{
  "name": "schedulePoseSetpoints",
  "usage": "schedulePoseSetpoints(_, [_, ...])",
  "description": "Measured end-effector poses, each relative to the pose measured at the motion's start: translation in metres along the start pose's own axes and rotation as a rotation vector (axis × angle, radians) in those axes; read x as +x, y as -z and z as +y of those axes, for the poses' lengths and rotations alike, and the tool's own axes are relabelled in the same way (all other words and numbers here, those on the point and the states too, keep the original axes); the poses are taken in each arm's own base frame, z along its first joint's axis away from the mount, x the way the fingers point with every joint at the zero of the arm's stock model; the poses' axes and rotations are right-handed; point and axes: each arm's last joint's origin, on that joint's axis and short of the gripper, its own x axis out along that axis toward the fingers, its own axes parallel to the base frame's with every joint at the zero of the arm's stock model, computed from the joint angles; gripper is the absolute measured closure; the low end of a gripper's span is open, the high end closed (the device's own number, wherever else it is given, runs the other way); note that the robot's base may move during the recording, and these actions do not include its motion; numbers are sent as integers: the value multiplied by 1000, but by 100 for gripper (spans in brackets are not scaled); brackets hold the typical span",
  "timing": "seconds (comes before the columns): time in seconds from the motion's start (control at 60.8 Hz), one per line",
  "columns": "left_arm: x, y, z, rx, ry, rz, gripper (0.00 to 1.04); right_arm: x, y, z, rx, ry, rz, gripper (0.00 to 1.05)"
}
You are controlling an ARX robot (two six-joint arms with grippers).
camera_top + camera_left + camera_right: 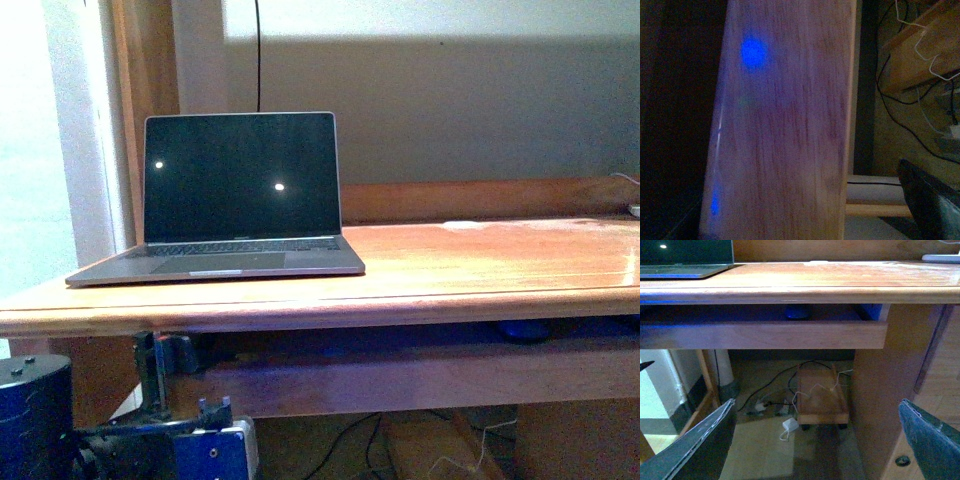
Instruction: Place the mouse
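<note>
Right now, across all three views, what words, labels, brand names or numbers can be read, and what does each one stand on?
No text can be read in any view.
Laptop, strip under the screen: a faint mark, too blurred to read.
Laptop keys: too small to read.
Wooden desk: no lettering visible.

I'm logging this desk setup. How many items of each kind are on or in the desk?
Laptop: 1
Mouse, on the tray: 1
White flat item, at the desk's right end: 1
Total: 3
</note>
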Motion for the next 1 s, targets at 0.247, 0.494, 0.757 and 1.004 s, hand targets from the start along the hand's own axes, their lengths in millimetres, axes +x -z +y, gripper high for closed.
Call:
schedulePoseSetpoints(0.247, [-29, -22, 24, -410, 418, 17, 7, 0, 0, 0, 0, 0, 0, 7])
schedulePoseSetpoints(0.494, [-79, -45, 39, -672, 703, -76, 7, 0, 0, 0, 0, 0, 0, 7])
schedulePoseSetpoints(0.757, [-116, -81, 57, -1102, 666, -127, 8, 0, 0, 0, 0, 0, 0, 7])
schedulePoseSetpoints(1.004, [-135, -87, 117, -1571, 225, -19, 8, 0, 0, 0, 0, 0, 0, 7])
